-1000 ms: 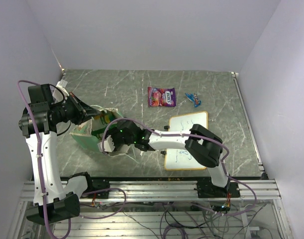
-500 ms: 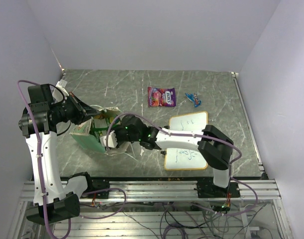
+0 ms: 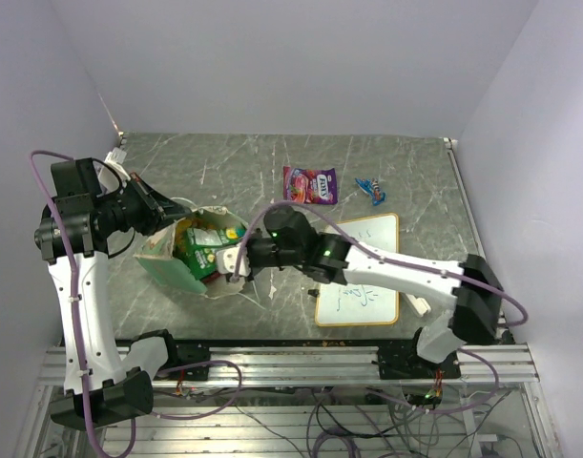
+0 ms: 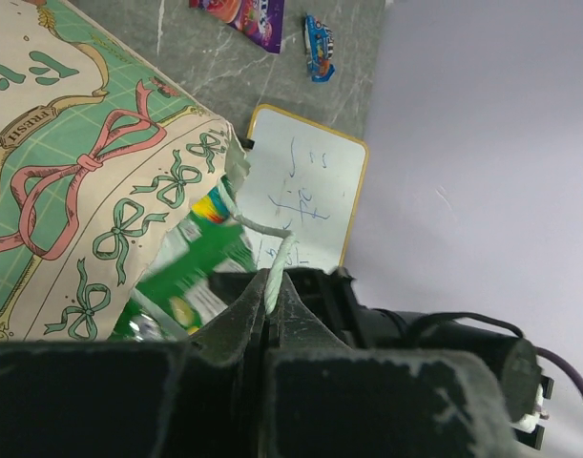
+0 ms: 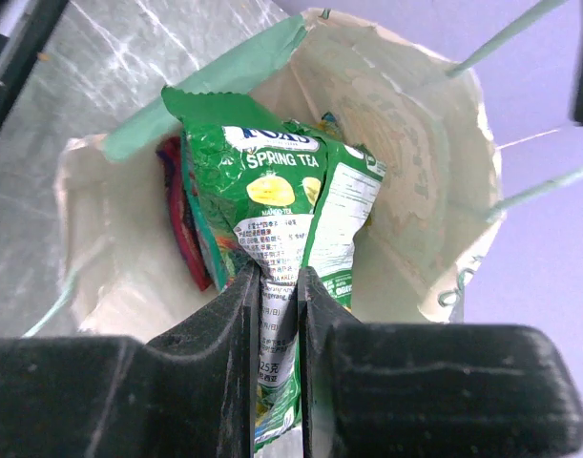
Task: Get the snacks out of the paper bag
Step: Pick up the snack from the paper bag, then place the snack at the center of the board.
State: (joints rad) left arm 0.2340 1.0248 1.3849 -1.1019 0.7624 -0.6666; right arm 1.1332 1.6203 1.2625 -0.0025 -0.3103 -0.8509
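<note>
The cream paper bag (image 3: 167, 260) with green patterned sides lies open at the table's left; it also shows in the left wrist view (image 4: 91, 191) and the right wrist view (image 5: 420, 162). My left gripper (image 4: 269, 286) is shut on the bag's white string handle (image 4: 258, 229) and holds the mouth up. My right gripper (image 5: 277, 291) is shut on a green snack packet (image 5: 272, 200) at the bag's mouth (image 3: 210, 246). A red packet (image 5: 176, 215) stays inside. A purple packet (image 3: 309, 185) and blue candy (image 3: 370, 188) lie on the table.
A white whiteboard (image 3: 360, 269) with writing lies right of the bag under my right arm. The table's grey marbled top (image 3: 243, 167) extends behind. White walls close in on the left, back and right.
My right gripper has risen to the bag's mouth with the green packet in it. The bag's mouth stands open about as wide as before. The left arm barely moved.
</note>
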